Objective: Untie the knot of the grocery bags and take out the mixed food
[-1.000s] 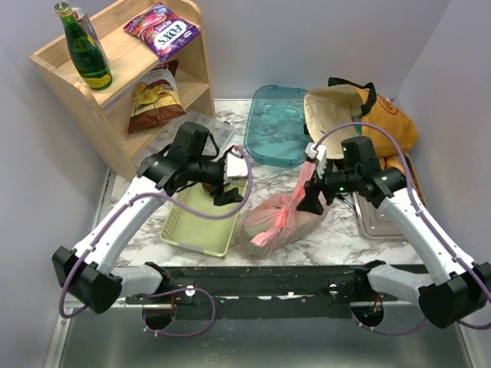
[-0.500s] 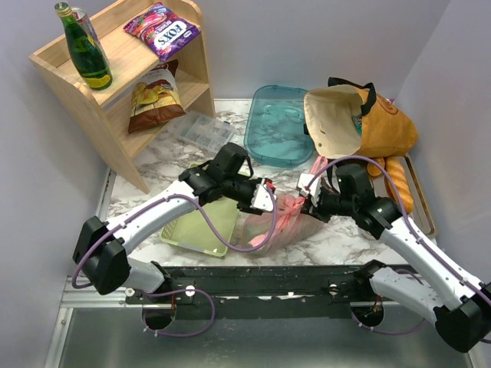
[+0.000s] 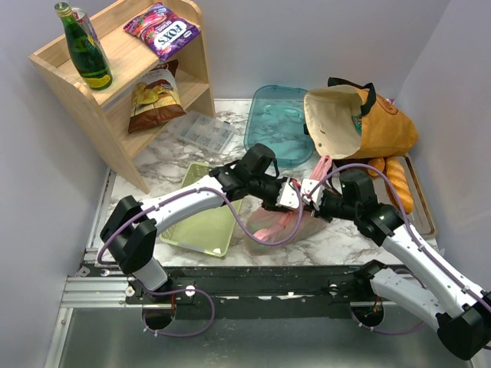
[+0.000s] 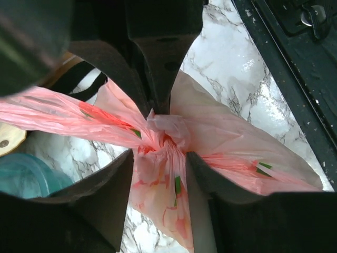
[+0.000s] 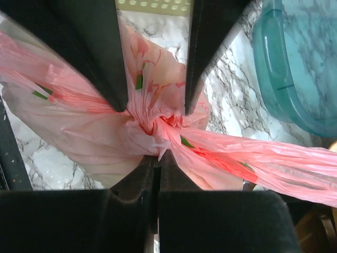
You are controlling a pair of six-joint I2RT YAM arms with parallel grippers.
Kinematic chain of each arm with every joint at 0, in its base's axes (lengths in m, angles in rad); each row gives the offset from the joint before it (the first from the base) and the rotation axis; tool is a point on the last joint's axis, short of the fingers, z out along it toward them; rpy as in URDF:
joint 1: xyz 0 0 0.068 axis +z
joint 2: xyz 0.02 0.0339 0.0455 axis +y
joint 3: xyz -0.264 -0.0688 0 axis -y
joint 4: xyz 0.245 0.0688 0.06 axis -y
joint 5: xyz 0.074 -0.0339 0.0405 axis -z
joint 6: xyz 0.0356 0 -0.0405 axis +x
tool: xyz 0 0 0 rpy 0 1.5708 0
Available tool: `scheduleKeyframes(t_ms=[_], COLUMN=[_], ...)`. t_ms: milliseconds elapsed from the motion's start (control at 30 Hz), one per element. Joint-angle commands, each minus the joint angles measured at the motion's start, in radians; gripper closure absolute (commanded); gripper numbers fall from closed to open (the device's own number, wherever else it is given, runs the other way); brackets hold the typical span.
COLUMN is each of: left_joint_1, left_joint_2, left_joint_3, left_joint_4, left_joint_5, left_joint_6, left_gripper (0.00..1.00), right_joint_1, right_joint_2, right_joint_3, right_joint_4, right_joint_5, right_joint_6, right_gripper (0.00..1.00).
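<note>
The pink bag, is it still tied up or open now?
Tied shut. The knot is bunched tight at the top of the pink bag, with both grippers at it.

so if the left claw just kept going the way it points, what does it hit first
Most likely the right claw, pinched shut on the knot directly opposite; the left claw already straddles that knot on the pink plastic bag.

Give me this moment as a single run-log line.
phase: untying | left gripper: astride knot, jaws apart | right gripper: shut on knot | pink plastic bag: tied, on table | food: not out
</note>
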Motion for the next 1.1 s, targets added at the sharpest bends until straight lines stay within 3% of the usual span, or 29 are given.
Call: scheduleKeyframes(t_ms=[0, 67, 200, 367, 467, 500, 567, 900, 933, 967, 1000, 1067], left_joint_1=[0.026, 0.057, 0.114, 0.158, 0.132, 0.12, 0.093, 0.046, 0.046, 0.047, 0.047, 0.053], left_joint_2=[0.027, -0.002, -0.052, -0.098, -0.119, -0.12, -0.106, 0.013, 0.022, 0.026, 0.026, -0.002], left_joint_3=[0.013, 0.001, -0.002, -0.021, -0.028, -0.026, -0.01, 0.017, 0.018, 0.021, 0.022, -0.001], left_joint_4=[-0.037, -0.034, -0.075, -0.082, -0.038, -0.019, -0.011, 0.009, 0.005, -0.006, -0.015, -0.011], left_joint_5=[-0.054, -0.039, -0.055, -0.057, -0.043, -0.037, -0.029, -0.067, -0.074, -0.078, -0.079, -0.065], left_joint_6=[-0.017, -0.049, -0.065, -0.07, -0.095, -0.109, -0.12, -0.09, -0.088, -0.084, -0.082, -0.082], left_gripper=[0.8, 1.0, 1.0, 1.0, 0.57, 0.51, 0.47, 0.42, 0.43, 0.53, 0.73, 0.96], right_joint_1=[0.008, 0.009, 0.008, 0.009, 0.009, 0.009, 0.009, 0.008, 0.009, 0.009, 0.008, 0.009], right_joint_2=[-0.056, -0.086, -0.137, -0.147, -0.126, -0.116, -0.099, -0.087, -0.09, -0.094, -0.098, -0.105], right_joint_3=[-0.002, -0.016, -0.021, -0.013, -0.019, -0.021, -0.018, 0.01, 0.01, 0.008, 0.005, 0.001], right_joint_4=[0.071, 0.058, 0.062, 0.048, 0.099, 0.12, 0.164, 0.253, 0.247, 0.243, 0.242, 0.227], right_joint_5=[0.016, 0.036, 0.088, 0.042, 0.017, 0.011, -0.004, -0.102, -0.116, -0.121, -0.121, -0.103], right_joint_6=[-0.044, -0.073, -0.093, -0.091, -0.077, -0.076, -0.07, -0.072, -0.084, -0.093, -0.099, -0.114], right_gripper=[0.99, 0.99, 0.99, 0.99, 0.99, 0.99, 0.99, 0.99, 0.99, 0.99, 0.99, 0.99])
